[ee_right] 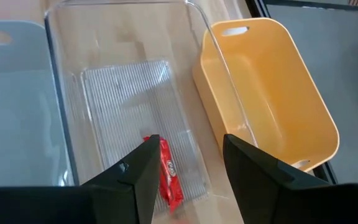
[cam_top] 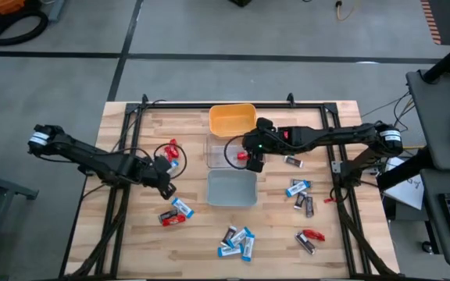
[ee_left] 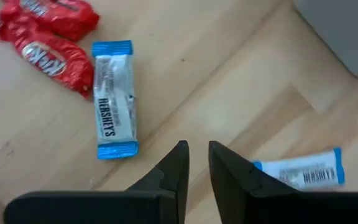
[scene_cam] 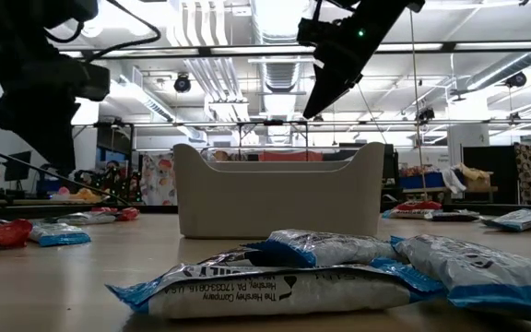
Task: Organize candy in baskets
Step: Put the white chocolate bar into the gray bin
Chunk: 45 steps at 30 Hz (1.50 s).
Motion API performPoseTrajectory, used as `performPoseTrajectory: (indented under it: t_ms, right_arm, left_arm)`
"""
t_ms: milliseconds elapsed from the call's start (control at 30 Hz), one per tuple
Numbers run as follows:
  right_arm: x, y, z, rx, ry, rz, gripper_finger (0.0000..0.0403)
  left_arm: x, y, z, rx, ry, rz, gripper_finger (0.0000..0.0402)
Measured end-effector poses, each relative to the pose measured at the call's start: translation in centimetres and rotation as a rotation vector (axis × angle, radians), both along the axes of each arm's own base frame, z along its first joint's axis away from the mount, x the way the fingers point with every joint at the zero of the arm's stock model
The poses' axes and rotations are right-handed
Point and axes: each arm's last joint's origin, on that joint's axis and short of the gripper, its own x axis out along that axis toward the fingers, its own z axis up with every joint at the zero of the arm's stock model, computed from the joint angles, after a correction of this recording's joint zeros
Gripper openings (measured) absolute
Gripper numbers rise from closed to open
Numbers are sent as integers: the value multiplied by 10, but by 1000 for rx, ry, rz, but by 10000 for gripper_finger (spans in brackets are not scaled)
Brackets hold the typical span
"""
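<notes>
Over on the left we have the left gripper hovering low above the wooden tabletop, its jaws only a sliver apart and holding nothing; beside them lie a blue-and-white wrapped mini bar and two red wrapped mini bars, with another blue-and-white one just off to the other side. We'd say this arm is lining up a pick: it needs to open wider, drop over one bar and close. Moving to the middle, three bins stand in a row: the yellow-orange plastic basket, the clear plastic basket and the pale grey-blue plastic basket. The right gripper hangs over the clear basket, jaws spread apart and empty, a red wrapped bar lying on the basket floor beneath. We judge a drop just made; next it should lift clear and go for the loose candy to the right
</notes>
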Motion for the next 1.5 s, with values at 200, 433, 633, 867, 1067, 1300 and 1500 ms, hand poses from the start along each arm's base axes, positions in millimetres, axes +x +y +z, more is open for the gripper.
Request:
performPoseTrajectory:
  t_ms: [200, 433, 633, 867, 1067, 1300, 1500]
  right_arm:
    - [1, 6, 1, 3, -3, 14, 167]
    - [0, 7, 0, 8, 8, 13, 167]
    - [0, 8, 0, 10, 6, 13, 167]
    - [0, 8, 0, 10, 7, 13, 166]
    - [0, 8, 0, 11, 7, 12, 167]
    - [0, 8, 0, 17, 4, 5, 166]
    - [0, 8, 0, 17, 5, 7, 166]
  left_arm:
    - [6, 6, -13, 23, 89, 94, 99]
    - [16, 16, -24, 135, 175, 76, 143]
    - [25, 23, -32, 179, 249, 43, 147]
    - [28, 29, -46, 191, 334, 46, 133]
    - [31, 29, -54, 192, 357, 44, 117]
    - [33, 29, -59, 196, 369, 30, 101]
    - [33, 29, -59, 197, 370, 23, 41]
